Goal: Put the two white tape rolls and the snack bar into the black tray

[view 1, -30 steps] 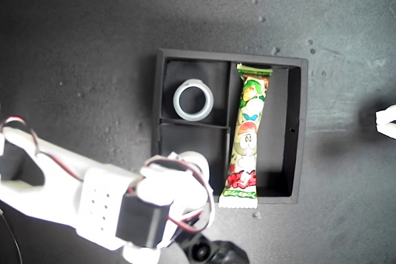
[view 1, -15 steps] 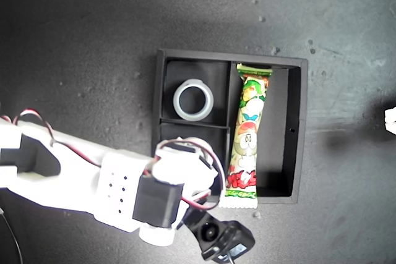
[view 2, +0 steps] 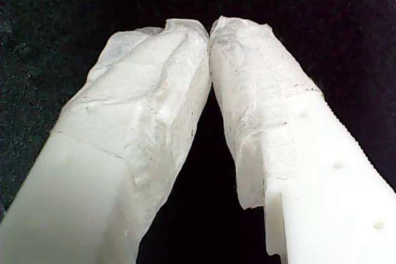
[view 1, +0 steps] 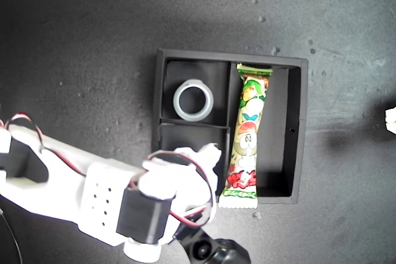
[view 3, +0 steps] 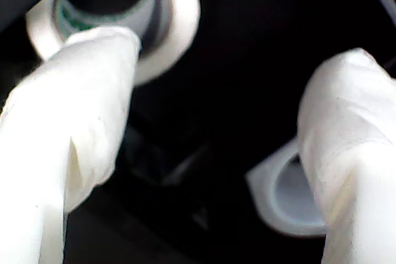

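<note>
The black tray (view 1: pixel 296 122) was seen in the exterior view on a dark table (view 1: pixel 93 41), and every place below is given from it. A white arm (view 1: pixel 74 196) was seen reaching over the tray's lower small compartment, hiding most of that compartment. By the second wrist view this arm was shown to carry my second gripper (view 3: pixel 216 85), whose jaws were spread wide apart and clasped nothing. The snack bar (view 1: pixel 246 137) was laid along the tray's long compartment, its lower crimped end lapping over the tray's wall. The plain white tape roll (view 1: pixel 193 99) was lying flat in the tray's upper small compartment, and was also seen blurred past one finger in the second wrist view (view 3: pixel 291 196). The smaller tape roll with the greenish core (view 3: pixel 167 23) was shown only by the second wrist view, touching the other fingertip (view 3: pixel 105 47); whether it lay inside the tray could not be told. My first gripper (view 2: pixel 210 29) was shown only by its own wrist view, tips pressed together, empty, above dark ground.
</note>
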`<move>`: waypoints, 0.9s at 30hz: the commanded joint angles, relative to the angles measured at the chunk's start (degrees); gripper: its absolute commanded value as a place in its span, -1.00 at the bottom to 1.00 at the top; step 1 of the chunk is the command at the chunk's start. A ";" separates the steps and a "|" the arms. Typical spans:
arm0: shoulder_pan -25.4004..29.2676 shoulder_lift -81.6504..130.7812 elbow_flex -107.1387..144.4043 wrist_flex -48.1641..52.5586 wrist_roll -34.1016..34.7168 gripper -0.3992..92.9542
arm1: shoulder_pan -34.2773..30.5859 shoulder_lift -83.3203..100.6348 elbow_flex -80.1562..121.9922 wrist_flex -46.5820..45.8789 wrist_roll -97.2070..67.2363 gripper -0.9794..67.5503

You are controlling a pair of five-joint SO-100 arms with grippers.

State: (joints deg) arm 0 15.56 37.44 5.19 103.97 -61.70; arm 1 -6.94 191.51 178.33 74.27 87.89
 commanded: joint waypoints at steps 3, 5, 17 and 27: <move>-2.64 21.09 12.83 1.05 1.93 -0.58 | 0.44 0.44 0.70 0.79 0.18 -0.98; -4.92 31.73 23.99 1.05 1.85 -0.64 | 0.97 0.44 0.70 2.46 1.93 -0.98; -16.70 107.40 120.50 -19.78 -12.13 -0.99 | 8.96 -0.26 0.70 2.64 -10.11 -0.92; -15.47 116.63 149.68 -36.12 -16.35 -0.99 | 11.60 -0.26 0.70 2.64 -16.44 -0.92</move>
State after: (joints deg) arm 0 0.26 152.67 151.17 70.40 -77.26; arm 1 4.04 191.69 178.33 76.55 74.09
